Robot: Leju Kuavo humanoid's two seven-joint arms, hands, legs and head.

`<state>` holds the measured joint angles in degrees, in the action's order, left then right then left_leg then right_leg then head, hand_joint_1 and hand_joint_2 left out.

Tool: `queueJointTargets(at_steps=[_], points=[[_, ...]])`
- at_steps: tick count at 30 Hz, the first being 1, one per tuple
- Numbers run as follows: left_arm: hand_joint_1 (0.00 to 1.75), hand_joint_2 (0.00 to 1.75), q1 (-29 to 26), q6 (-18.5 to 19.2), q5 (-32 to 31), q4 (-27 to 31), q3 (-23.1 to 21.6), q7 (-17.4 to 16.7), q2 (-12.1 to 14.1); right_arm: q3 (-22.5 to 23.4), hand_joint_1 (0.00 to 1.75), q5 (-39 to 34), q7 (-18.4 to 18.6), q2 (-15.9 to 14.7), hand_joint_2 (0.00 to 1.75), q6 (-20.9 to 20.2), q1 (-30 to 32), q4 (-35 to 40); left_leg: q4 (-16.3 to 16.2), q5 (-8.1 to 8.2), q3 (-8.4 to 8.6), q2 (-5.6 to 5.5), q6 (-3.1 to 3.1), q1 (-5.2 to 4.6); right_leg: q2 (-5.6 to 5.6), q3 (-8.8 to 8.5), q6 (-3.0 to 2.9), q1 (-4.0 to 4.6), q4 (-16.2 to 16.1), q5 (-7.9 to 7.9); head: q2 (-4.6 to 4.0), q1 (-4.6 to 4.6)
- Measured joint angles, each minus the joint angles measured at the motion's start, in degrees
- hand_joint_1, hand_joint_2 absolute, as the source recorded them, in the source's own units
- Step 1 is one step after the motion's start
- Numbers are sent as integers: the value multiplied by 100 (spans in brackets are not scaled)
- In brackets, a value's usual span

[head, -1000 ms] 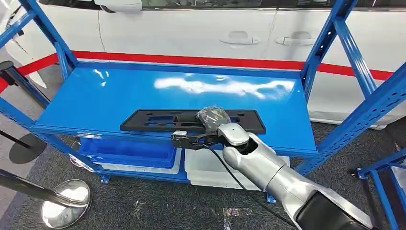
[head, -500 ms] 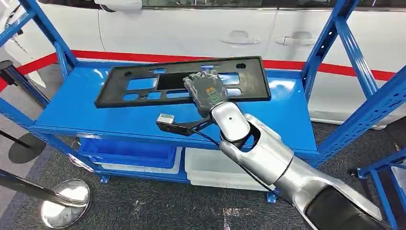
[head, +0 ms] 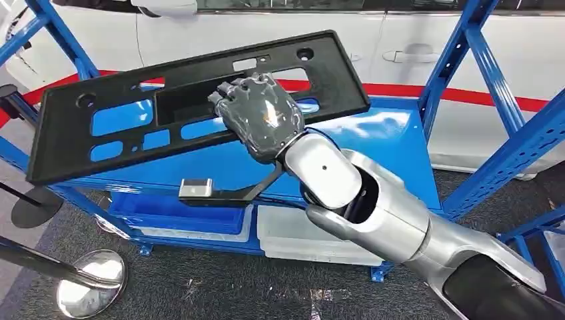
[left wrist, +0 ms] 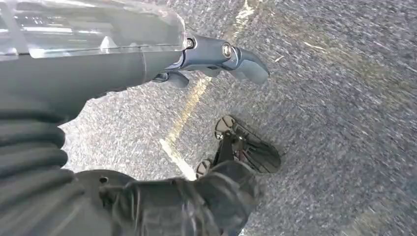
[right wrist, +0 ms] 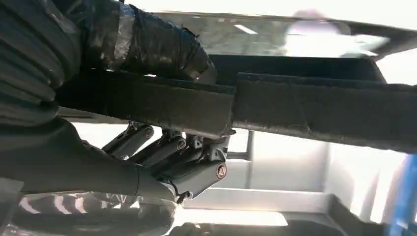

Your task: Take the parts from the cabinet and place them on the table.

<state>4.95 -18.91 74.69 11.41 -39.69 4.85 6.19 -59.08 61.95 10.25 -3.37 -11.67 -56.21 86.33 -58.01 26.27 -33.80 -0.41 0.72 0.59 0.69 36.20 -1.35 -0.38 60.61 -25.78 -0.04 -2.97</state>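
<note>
Stanchion base (head: 91, 283): chrome dome on grey carpet, far left, under a dark post.

Left hand (left wrist: 206, 56): in the left wrist view, hanging over speckled grey floor (left wrist: 344, 98) with a yellow line; fingers loose and apart, holding nothing.

Plate (head: 193, 100): long black plastic panel with cut-outs and round holes, held in the air above the shelf, tilted, its left end lower and nearer the camera, its right end higher. Clear of the shelf surface.

Shelf (head: 393, 153): glossy blue top deck of the rack, blue uprights at both sides.

Bins (head: 176, 212): one blue, one white, side by side on the lower deck.

Right hand (head: 261, 119): grips the plate near its middle, at the near long edge. In the right wrist view the thumb (right wrist: 147, 42) lies on one face and the dark fingers (right wrist: 192, 162) curl against the other, clamping the edge.

Car (head: 346, 47): white, with a red stripe, behind the rack.
</note>
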Motion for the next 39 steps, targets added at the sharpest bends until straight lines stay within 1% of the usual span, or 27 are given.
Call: queueJointTargets(at_steps=[8, 17, 21, 30, 35, 39], points=[[0, 175, -2, 63, 52, 0, 0, 9, 2, -158, 175, -455, -35, -72, 175, 59, 4, 177, -1, 0, 1, -2, 0, 0, -3, -4, 0, 0, -4, 0, 0, -2], [0, 175, -5, 85, -11, 0, 0, 4, 2, -317, 175, -582, -11, -164, 175, 87, 2, 262, 0, 0, 1, -3, 0, 0, -4, -3, 0, 0, -4, 0, 0, -2], [0, 175, -6, 77, 11, 0, 0, 52, 0, -365, 175, -551, 52, -221, 175, 149, 3, 306, 0, 0, 1, -3, 0, 0, -3, -4, 0, 0, -4, 0, 0, -2], [0, 175, -5, 77, 11, 0, 0, 70, 0, -418, 175, -529, 61, -302, 175, 166, 3, 359, 0, 0, 1, -3, 0, 0, -4, -4, 0, 0, -4, 0, 0, 0], [0, 175, -4, 70, -11, 0, 0, 68, 2, -431, 175, -179, 59, -352, 175, 326, 4, 444, -1, 0, 1, -2, 0, 0, -3, -3, 0, 0, -5, 0, 0, 0], [0, 175, -5, 70, -18, 0, 0, 68, 2, -431, 175, -138, 50, -418, 175, 363, 23, 531, 0, 0, 1, -2, 0, 0, -3, -3, 0, 0, -5, 0, 0, 0]])
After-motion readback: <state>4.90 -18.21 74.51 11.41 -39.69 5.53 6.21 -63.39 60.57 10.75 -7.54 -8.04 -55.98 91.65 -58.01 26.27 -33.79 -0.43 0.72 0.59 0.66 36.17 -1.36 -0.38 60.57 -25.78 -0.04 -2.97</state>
